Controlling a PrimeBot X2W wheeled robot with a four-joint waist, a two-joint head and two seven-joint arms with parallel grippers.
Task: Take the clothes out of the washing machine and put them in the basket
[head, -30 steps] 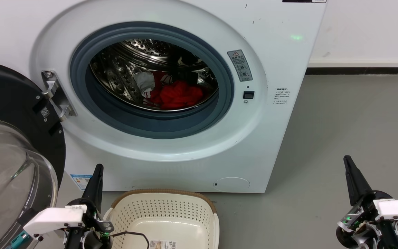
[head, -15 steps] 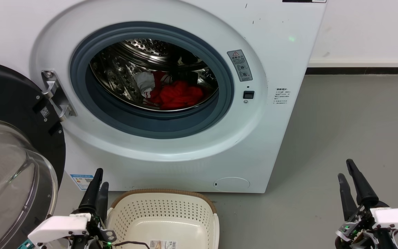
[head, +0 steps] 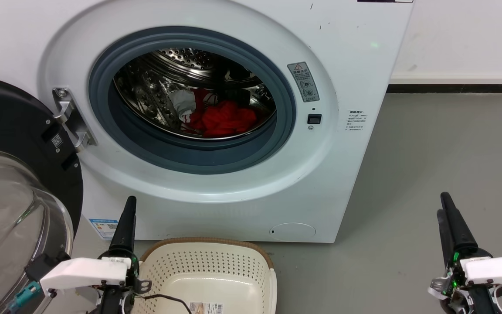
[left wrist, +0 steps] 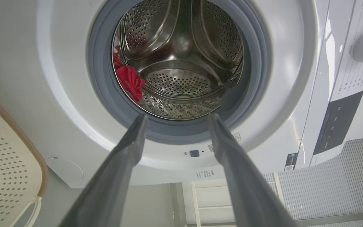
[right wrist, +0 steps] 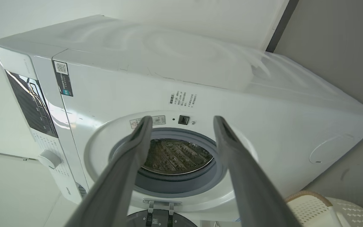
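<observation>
The washing machine (head: pixel 347 78) stands with its drum open, and the red clothes (head: pixel 225 118) lie bunched at the drum's bottom with a bit of white fabric to their left. The left wrist view shows the clothes (left wrist: pixel 129 81) at the drum's left side. The cream basket (head: pixel 209 244) sits empty on the floor in front of the machine. My left gripper (head: pixel 129 207) hangs open just left of the basket, with nothing between its fingers (left wrist: pixel 131 148). My right gripper (head: pixel 443 205) is open over the floor to the machine's right, fingers (right wrist: pixel 137 145) pointing at the drum.
The round black-rimmed glass door (head: pixel 11 196) hangs open at the left, close to my left arm. Bare grey floor (head: pixel 442 144) stretches right of the machine to a white wall with a dark skirting (head: pixel 451 89).
Both grippers rolled at the wrist and their fingertips rose a little towards the machine. The clothes and basket have not moved.
</observation>
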